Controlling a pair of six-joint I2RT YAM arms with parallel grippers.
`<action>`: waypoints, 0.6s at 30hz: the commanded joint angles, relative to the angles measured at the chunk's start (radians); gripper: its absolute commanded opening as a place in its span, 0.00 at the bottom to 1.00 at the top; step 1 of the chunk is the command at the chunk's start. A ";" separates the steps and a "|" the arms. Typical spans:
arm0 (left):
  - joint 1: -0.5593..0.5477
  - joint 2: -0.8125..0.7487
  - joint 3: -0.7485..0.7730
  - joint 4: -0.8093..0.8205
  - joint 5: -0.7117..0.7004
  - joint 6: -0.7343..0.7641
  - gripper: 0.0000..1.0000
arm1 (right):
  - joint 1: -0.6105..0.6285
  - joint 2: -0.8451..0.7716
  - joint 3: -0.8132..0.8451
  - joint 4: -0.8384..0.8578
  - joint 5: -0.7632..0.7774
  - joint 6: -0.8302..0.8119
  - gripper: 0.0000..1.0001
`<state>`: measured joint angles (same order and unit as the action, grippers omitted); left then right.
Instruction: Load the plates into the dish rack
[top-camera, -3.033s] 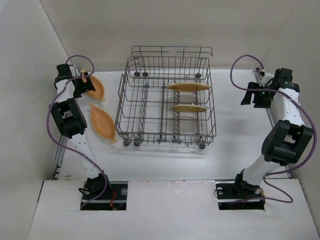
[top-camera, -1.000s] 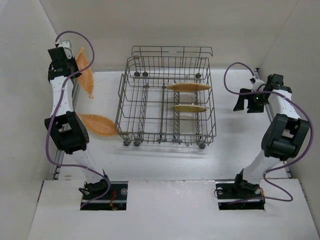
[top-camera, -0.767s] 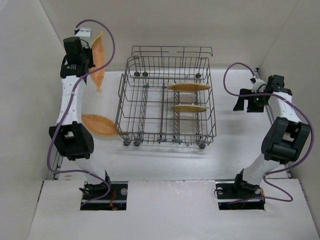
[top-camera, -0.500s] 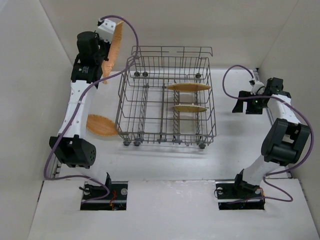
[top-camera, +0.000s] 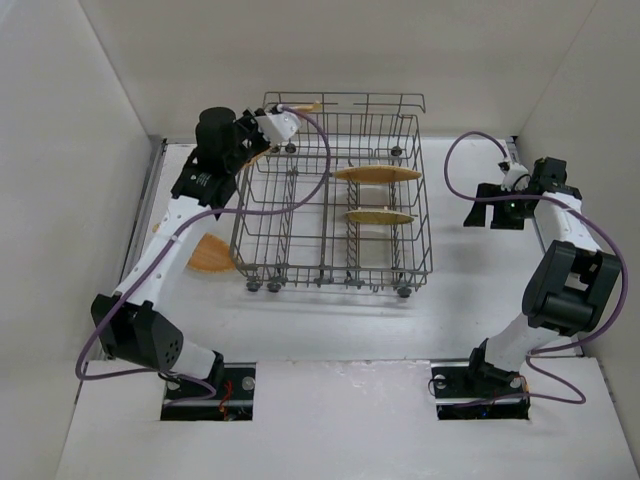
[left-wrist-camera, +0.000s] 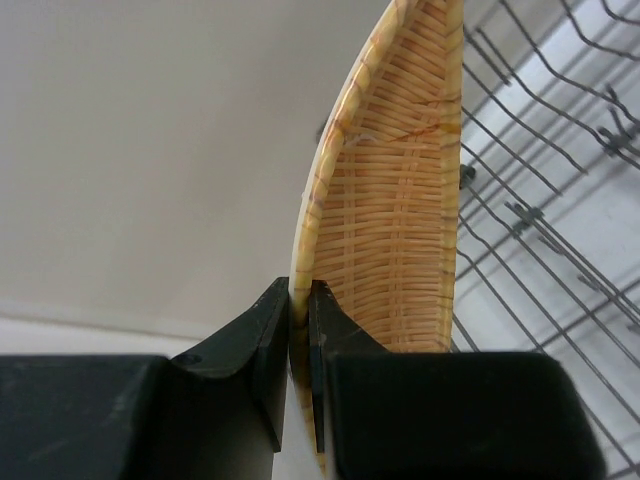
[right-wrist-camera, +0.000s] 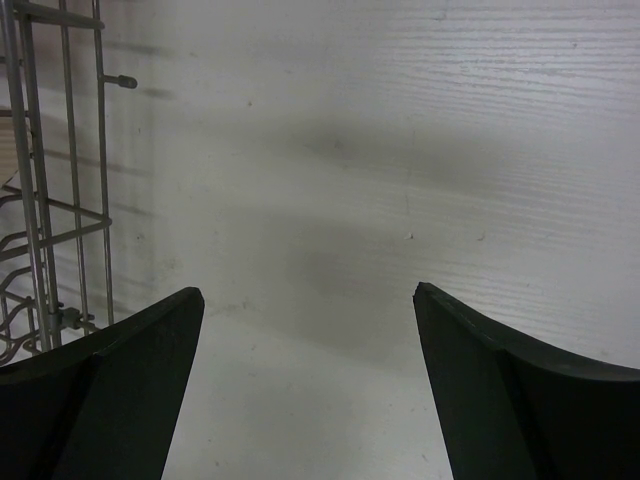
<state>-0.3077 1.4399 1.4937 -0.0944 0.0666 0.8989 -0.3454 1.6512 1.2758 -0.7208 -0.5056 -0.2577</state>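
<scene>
Done: 2 plates stand on edge between the tines in the right half of the dish rack (top-camera: 424, 230), namely the rear racked plate (top-camera: 377, 173) and the front racked plate (top-camera: 379, 217). Both are seen edge-on, so their shapes cannot be told.
In hand: 1 woven, pointed held plate (left-wrist-camera: 400, 200), carried on edge over the rack's 11 o'clock corner and not yet among the tines.
Outstanding: 1 loose plate (top-camera: 210, 258) lies flat on the table (top-camera: 330, 320), just beside the rack's 8 o'clock corner and partly hidden by the left arm.
Progress, judged: 2 of 4 loaded, the 3rd in the air, the 4th untouched.
Left claw (left-wrist-camera: 300, 300): pinched narrow on the held plate's rim, 1 finger on each face.
Plate relative to left claw: in the wrist view it rises from the jaws toward 12 to 1 o'clock. Its woven hollow face is turned to 3 o'clock, where the rack wires show behind it.
Right claw (right-wrist-camera: 305, 295): spread wide and holding nothing. It stands at the rack's 3 o'clock, apart from the wires, over bare table.
Next requirement, judged: lower the held plate edge-first into a free tine gap in the left half of the rack.
</scene>
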 joint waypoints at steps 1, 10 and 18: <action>-0.018 -0.096 -0.045 0.094 0.100 0.132 0.04 | 0.012 -0.036 -0.001 0.046 -0.028 0.009 0.92; -0.067 -0.150 -0.144 0.093 0.245 0.207 0.02 | 0.026 -0.028 0.000 0.049 -0.025 0.025 0.91; -0.070 -0.147 -0.216 0.214 0.375 0.247 0.01 | 0.027 -0.044 -0.016 0.052 -0.014 0.041 0.91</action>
<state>-0.3798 1.3293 1.2945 -0.0208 0.3500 1.1110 -0.3256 1.6505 1.2690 -0.7010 -0.5056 -0.2314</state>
